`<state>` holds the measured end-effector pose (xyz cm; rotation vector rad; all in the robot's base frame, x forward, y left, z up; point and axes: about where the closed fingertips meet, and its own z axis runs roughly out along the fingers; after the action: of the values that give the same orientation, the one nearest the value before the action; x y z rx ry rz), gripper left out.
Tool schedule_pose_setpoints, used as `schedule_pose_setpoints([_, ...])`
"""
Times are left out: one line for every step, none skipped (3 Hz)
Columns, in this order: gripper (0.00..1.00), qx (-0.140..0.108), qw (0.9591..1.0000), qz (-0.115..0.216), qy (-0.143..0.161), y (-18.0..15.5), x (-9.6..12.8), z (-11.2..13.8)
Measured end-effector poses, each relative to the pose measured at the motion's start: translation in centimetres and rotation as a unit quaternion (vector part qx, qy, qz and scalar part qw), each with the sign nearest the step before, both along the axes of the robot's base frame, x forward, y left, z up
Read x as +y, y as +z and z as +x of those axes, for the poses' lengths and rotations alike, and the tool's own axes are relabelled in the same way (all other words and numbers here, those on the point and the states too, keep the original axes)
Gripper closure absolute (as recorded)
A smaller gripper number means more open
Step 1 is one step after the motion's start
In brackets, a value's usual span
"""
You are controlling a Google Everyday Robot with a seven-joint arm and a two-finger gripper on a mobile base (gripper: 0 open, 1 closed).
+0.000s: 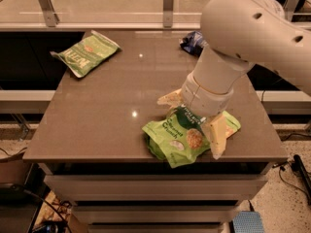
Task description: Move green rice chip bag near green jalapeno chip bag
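Setting: polished grey-brown tabletop [107,110] on a pale cabinet base, drawer fronts [155,186] under the front edge; two small light reflections on the top
Behind: glass railing with metal posts [168,4] running along the far edge
Floor: speckled, seen at lower right, with a dark cable [296,171] lying on it
Arm: bulky white robot arm [243,28] enters from the upper right and bends down over the front right part of the top
Tool: gripper [189,127] low over the table, directly above the lime bag, wrist covering the bag's upper part
Finger state: cream-coloured fingers [217,132] spread wide; one points out past the bag's far-left side, the other lies over its right part, bag's right end sticking out past it; contact with the bag cannot be told
Front right: green rice chip bag [177,140], bright lime, puffy, lying flat; dark green circle partly under the wrist, whitish lettering, round tan chip pictured; nearest corner reaches the front edge
Far left: green jalapeno chip bag [87,52], paler and flatter, lying flat and slanted, pale lettering, small reddish mark; left end sticks out past the table's left edge
Far right: dark blue bag [193,41], mostly hidden behind the arm
Spacing: the two green bags well apart, at opposite corners of the top, bare table between them
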<state>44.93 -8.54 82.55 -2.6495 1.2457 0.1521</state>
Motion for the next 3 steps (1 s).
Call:
schedule_pose_setpoints([0.17, -0.001, 1.0, 0.0, 0.0, 0.06, 0.01, -0.03])
schedule_pose_setpoints([0.41, -0.002, 1.0, -0.001, 0.0, 0.09, 0.06, -0.07])
schedule_pose_setpoints([0.64, -0.003, 1.0, -0.001, 0.001, 0.11, 0.11, -0.11])
